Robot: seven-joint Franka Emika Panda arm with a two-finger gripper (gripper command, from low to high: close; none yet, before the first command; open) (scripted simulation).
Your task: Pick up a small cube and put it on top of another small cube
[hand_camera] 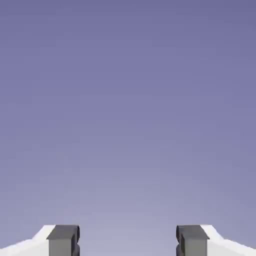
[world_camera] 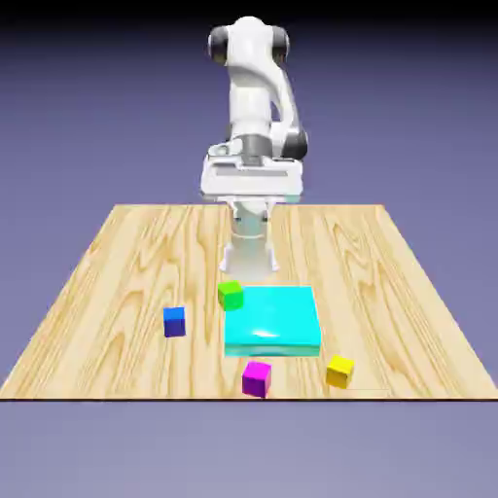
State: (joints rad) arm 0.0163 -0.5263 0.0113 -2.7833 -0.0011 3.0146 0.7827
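Cube (world_camera: pixel 339 371) right of cube (world_camera: pixel 174 321)

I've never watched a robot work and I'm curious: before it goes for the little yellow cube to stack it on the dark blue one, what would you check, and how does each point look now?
1. Fingers open and empty: ok; the two grey tips stand wide apart with only backdrop between them.
2. Small plain yellow cube free to grasp: ok; it sits alone near the wooden table's front edge, apart from the small magenta cube.
3. Small dark blue cube top bare: ok.
4. Flat cyan block lies between the two cubes: not ok; carry over it.
5. Hand camera sees the yellow cube: not ok; only backdrop.
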